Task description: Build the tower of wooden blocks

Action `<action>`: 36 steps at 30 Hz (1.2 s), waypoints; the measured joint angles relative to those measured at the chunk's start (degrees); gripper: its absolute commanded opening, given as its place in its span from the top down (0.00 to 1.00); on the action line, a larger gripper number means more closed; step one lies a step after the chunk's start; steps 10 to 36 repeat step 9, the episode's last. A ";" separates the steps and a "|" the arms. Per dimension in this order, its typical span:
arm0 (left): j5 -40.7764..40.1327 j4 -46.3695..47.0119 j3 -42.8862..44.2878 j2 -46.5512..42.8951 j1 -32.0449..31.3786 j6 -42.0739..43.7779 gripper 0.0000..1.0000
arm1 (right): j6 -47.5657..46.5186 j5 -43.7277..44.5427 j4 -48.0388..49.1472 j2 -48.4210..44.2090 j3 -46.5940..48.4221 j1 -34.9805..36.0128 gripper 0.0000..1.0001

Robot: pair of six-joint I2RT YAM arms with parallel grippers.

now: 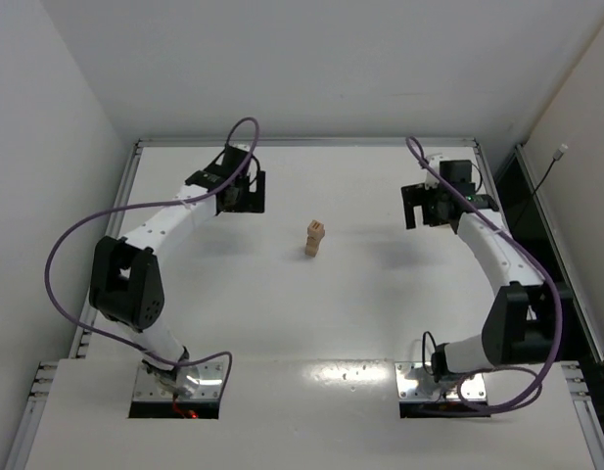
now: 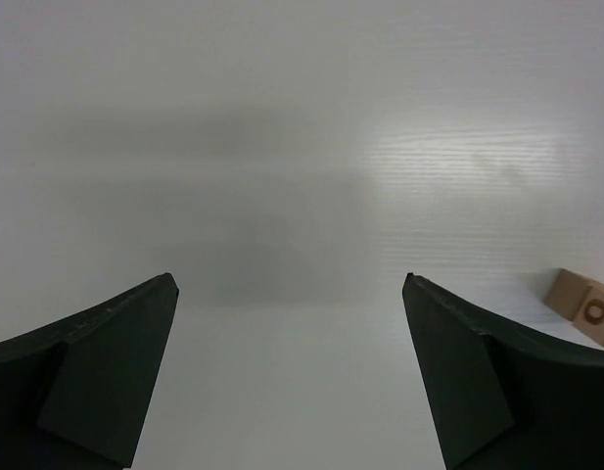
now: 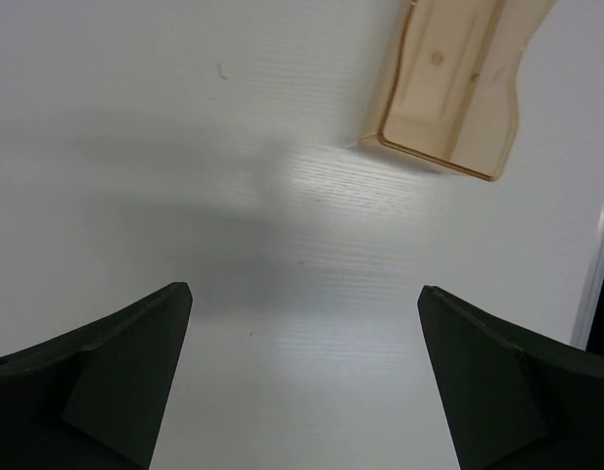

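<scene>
I see the tower (image 1: 315,238) standing upright at mid-tabletop, its long axis vertical, its wood blocks (image 2: 583,304) slightly staggered. The left wrist view cuts it off at the right edge, the right wrist view doesn't show it. Left gripper (image 2: 290,284) and right gripper (image 3: 303,292) flank it, well apart, fingers spread wide, empty.

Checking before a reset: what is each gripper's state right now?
Left gripper: open, holding nothing.
Right gripper: open, holding nothing.
</scene>
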 measured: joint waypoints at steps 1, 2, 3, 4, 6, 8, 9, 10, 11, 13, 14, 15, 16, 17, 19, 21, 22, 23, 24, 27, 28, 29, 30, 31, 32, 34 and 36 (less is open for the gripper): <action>0.09 0.07 -1.16 0.00 1.25 -0.17 0.01 | 0.02 0.31 0.31 0.20 -0.07 -1.11 0.01; 0.35 -0.11 -2.05 0.17 2.16 -0.35 0.01 | 0.02 0.61 0.63 0.50 -0.07 -2.03 0.01; 0.44 -0.15 -2.69 0.59 2.93 -0.59 0.01 | 0.07 0.98 1.01 0.87 -0.04 -2.69 0.01; 0.50 -0.09 -3.04 1.16 3.52 -0.70 0.01 | 0.07 1.27 1.25 1.95 0.02 -3.96 0.01; 0.52 -0.04 -3.15 2.54 4.00 -0.90 0.01 | 0.07 1.49 1.36 4.00 0.39 -5.53 0.01; 0.61 0.09 -3.15 3.74 4.02 -1.01 0.01 | 0.07 1.55 1.46 5.97 0.72 -6.60 0.01; 0.70 0.09 -3.15 4.24 4.02 -1.03 0.01 | 0.09 1.55 1.51 6.64 0.85 -6.95 0.01; 0.70 0.09 -3.15 4.24 4.02 -1.03 0.01 | 0.09 1.55 1.51 6.64 0.85 -6.95 0.01; 0.70 0.09 -3.15 4.24 4.02 -1.03 0.01 | 0.09 1.55 1.51 6.64 0.85 -6.95 0.01; 0.70 0.09 -3.15 4.24 4.02 -1.03 0.01 | 0.09 1.55 1.51 6.64 0.85 -6.95 0.01; 0.70 0.09 -3.15 4.24 4.02 -1.03 0.01 | 0.09 1.55 1.51 6.64 0.85 -6.95 0.01; 0.70 0.09 -3.15 4.24 4.02 -1.03 0.01 | 0.09 1.55 1.51 6.64 0.85 -6.95 0.01; 0.70 0.09 -3.15 4.24 4.02 -1.03 0.01 | 0.09 1.55 1.51 6.64 0.85 -6.95 0.01; 0.70 0.09 -3.15 4.24 4.02 -1.03 0.01 | 0.09 1.55 1.51 6.64 0.85 -6.95 0.01; 0.70 0.09 -3.15 4.24 4.02 -1.03 0.01 | 0.09 1.55 1.51 6.64 0.85 -6.95 0.01; 0.70 0.09 -3.15 4.24 4.02 -1.03 0.01 | 0.09 1.55 1.51 6.64 0.85 -6.95 0.01; 0.70 0.09 -3.15 4.24 4.02 -1.03 0.01 | 0.09 1.55 1.51 6.64 0.85 -6.95 0.01; 0.70 0.09 -3.15 4.24 4.02 -1.03 0.01 | 0.09 1.55 1.51 6.64 0.85 -6.95 0.01; 0.70 0.09 -3.15 4.24 4.02 -1.03 0.01 | 0.09 1.55 1.51 6.64 0.85 -6.95 0.01; 0.70 0.09 -3.15 4.24 4.02 -1.03 0.01 | 0.09 1.55 1.51 6.64 0.85 -6.95 0.01; 0.70 0.09 -3.15 4.24 4.02 -1.03 0.01 | 0.09 1.55 1.51 6.64 0.85 -6.95 0.01; 0.70 0.09 -3.15 4.24 4.02 -1.03 0.01 | 0.09 1.55 1.51 6.64 0.85 -6.95 0.01; 0.70 0.09 -3.15 4.24 4.02 -1.03 0.01 | 0.09 1.55 1.51 6.64 0.85 -6.95 0.01; 0.70 0.09 -3.15 4.24 4.02 -1.03 0.01 | 0.09 1.55 1.51 6.64 0.85 -6.95 0.01; 0.70 0.09 -3.15 4.24 4.02 -1.03 0.01 | 0.09 1.55 1.51 6.64 0.85 -6.95 0.01; 0.70 0.09 -3.15 4.24 4.02 -1.03 0.01 | 0.09 1.55 1.51 6.64 0.85 -6.95 0.01; 0.70 0.09 -3.15 4.24 4.02 -1.03 0.01 | 0.09 1.55 1.51 6.64 0.85 -6.95 0.01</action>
